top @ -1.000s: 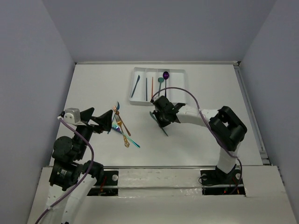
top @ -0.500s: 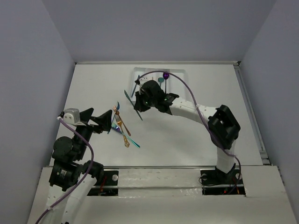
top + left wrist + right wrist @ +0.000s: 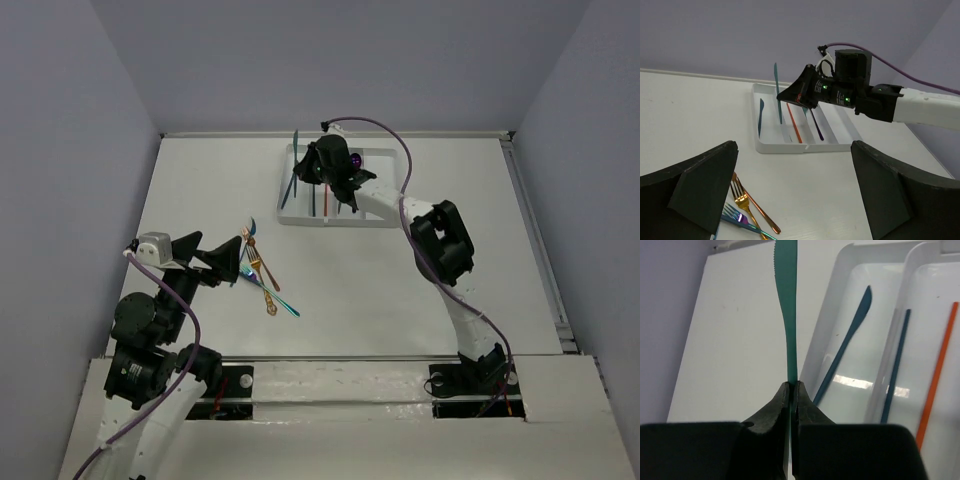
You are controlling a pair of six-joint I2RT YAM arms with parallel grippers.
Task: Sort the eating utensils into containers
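Now the right gripper [image 3: 790, 390], pinching a teal knife [image 3: 786, 300] (blade up), should probably lower it into the tray's [image 3: 805, 148] leftmost compartment.

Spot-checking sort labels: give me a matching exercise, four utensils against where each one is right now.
Things:
1. serrated teal metal knife
2. darker teal metal knife with a curved blade
3. thin orange stick
4. gold metal fork

Places:
A. on the table, outside the white plastic tray
B. tray's leftmost compartment
C. clamped in the right gripper
D. second compartment, beside a dark stick

Pairs: 1-C, 2-B, 3-D, 4-A
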